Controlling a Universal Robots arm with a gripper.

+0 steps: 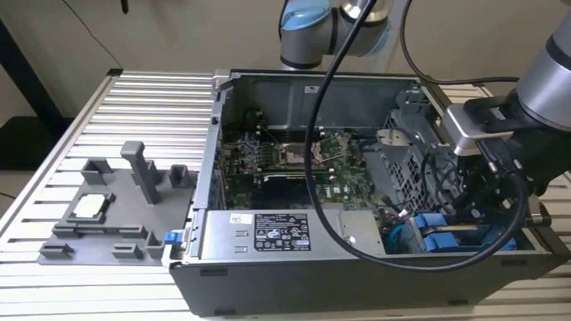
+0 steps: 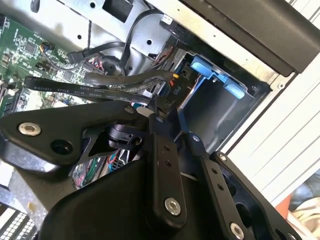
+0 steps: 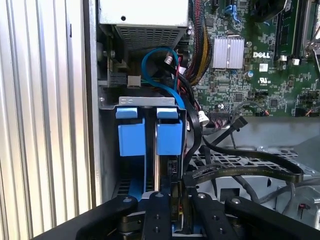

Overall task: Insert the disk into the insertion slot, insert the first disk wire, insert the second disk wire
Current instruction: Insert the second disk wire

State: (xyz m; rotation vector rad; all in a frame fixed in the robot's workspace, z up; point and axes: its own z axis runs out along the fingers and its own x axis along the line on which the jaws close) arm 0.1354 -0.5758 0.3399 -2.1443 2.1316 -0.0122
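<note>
The disk (image 3: 169, 135) sits in its blue carrier inside the insertion slot (image 3: 150, 102), the drive bay in the case's corner. Beside it stands a second blue-fronted carrier (image 3: 131, 136). My gripper (image 3: 178, 199) hangs just behind the disk's rear edge. Its black fingers (image 3: 159, 215) are close together on the connector of a flat black disk wire (image 3: 240, 171), which runs off over the drive cage. In the second wrist view my gripper (image 2: 175, 125) is at the bay's mouth, with the same flat wire (image 2: 100, 86) and a blue carrier tab (image 2: 216, 75). The arm's wrist (image 1: 499, 154) reaches down into that corner.
The open computer case (image 1: 295, 267) lies on a slatted table (image 1: 152, 107). It holds the motherboard (image 1: 303, 157), a power supply (image 1: 277, 234) and bundled cables (image 3: 197, 55). A blue data cable (image 3: 160, 65) loops above the bay. A grey fixture (image 1: 116, 207) stands at the exterior view's left.
</note>
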